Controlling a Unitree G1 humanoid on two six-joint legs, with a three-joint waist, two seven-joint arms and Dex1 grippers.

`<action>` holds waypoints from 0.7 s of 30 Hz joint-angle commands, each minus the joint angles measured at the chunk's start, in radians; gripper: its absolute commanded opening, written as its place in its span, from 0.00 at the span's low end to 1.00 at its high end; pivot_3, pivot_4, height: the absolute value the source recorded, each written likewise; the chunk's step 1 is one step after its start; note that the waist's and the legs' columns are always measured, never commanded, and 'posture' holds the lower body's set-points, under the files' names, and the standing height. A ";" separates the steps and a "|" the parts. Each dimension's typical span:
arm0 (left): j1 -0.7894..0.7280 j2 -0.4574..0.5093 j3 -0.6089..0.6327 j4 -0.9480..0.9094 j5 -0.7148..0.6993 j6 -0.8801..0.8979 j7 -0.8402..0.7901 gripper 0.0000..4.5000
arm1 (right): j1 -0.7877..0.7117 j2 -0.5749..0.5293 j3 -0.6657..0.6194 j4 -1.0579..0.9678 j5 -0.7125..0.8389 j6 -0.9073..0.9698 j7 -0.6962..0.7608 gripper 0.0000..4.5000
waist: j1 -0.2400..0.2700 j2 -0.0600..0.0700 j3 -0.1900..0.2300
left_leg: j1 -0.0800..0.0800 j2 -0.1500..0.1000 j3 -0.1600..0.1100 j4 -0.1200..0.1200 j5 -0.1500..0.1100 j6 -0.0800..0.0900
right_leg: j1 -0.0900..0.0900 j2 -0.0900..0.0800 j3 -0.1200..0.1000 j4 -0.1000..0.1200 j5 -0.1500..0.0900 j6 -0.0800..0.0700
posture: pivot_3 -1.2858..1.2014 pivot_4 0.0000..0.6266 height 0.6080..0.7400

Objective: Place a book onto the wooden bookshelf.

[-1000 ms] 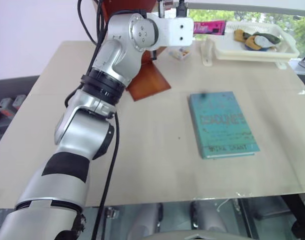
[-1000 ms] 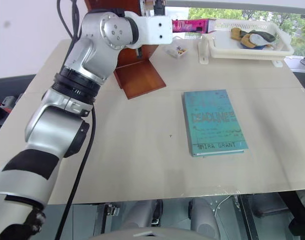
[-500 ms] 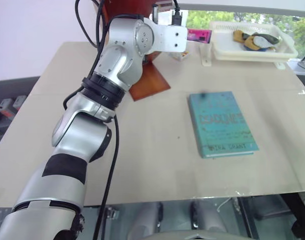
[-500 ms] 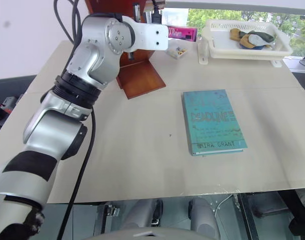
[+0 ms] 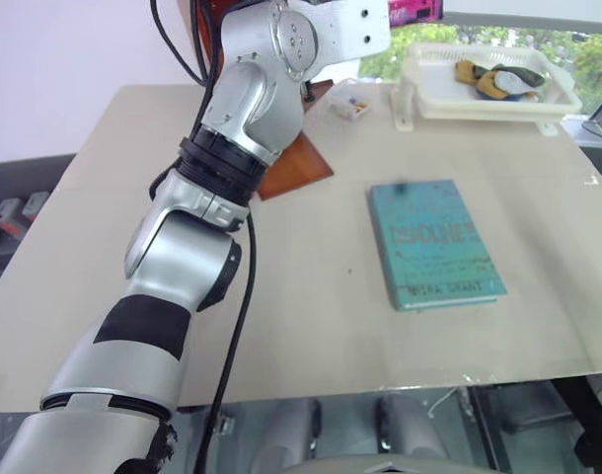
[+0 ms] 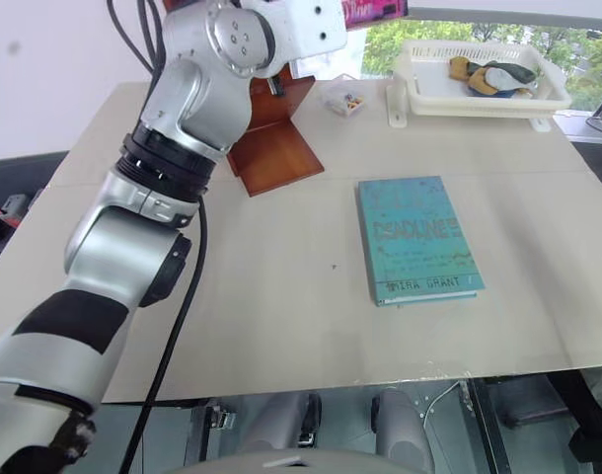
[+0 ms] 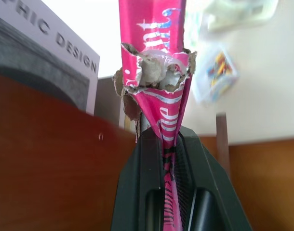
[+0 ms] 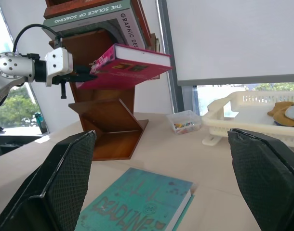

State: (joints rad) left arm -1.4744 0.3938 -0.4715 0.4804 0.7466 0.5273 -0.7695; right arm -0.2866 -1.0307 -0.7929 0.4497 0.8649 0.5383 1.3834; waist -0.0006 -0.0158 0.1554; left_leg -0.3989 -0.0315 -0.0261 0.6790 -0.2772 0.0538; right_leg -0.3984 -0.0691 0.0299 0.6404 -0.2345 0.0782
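The pink book (image 8: 132, 67) hangs level in the air, just below the top tier of the wooden bookshelf (image 8: 108, 120). My left gripper (image 8: 86, 74) is shut on one end of it. In the left wrist view the black fingers (image 7: 137, 192) clamp the book's (image 7: 154, 57) torn cover edge, with the shelf's brown wood (image 7: 50, 168) close behind. Whether the book touches the shelf I cannot tell. My right gripper (image 8: 161, 187) is open, its wide-set pads (image 8: 55, 192) holding nothing, well above the table and facing the shelf.
A teal book (image 5: 434, 242) lies flat at mid-table. A white tray (image 5: 489, 84) with cloth items stands at the far right, with a small clear box (image 5: 352, 106) beside it. Two books (image 8: 94, 17) lie on the shelf's top tier.
My left arm has lifted the pink book higher and nearer the shelf, up to the top edge of the head views. The right arm and the teal book have stayed put.
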 commanded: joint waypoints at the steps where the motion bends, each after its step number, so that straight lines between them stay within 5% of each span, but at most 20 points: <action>1: -0.029 0.030 -0.033 -0.040 0.081 0.033 0.000 0.01 | -0.007 -0.009 -0.021 -0.031 0.004 -0.020 -0.007 1.00 | -0.003 0.000 0.000 | 0.000 0.000 0.000 0.000 0.000 0.000 | 0.000 0.000 0.000 0.000 0.000 0.000 | 0.52 0.24 1.00; 21: 0.004 0.043 -0.109 -0.140 0.218 0.260 -0.210 0.01 | -0.068 0.015 0.028 -0.012 -0.007 -0.063 -0.020 1.00 | -0.010 0.000 0.000 | -0.001 0.000 0.000 0.001 0.000 0.000 | 0.000 0.000 0.000 0.000 0.000 0.000 | 0.52 0.24 1.00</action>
State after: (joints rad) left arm -1.4476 0.4355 -0.5876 0.3993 0.9253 0.7652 -0.9780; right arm -0.3413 -1.0105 -0.7519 0.4494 0.8536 0.4949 1.3642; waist -0.0109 -0.0157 0.1556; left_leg -0.3997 -0.0315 -0.0261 0.6797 -0.2773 0.0540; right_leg -0.3985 -0.0692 0.0298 0.6404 -0.2346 0.0782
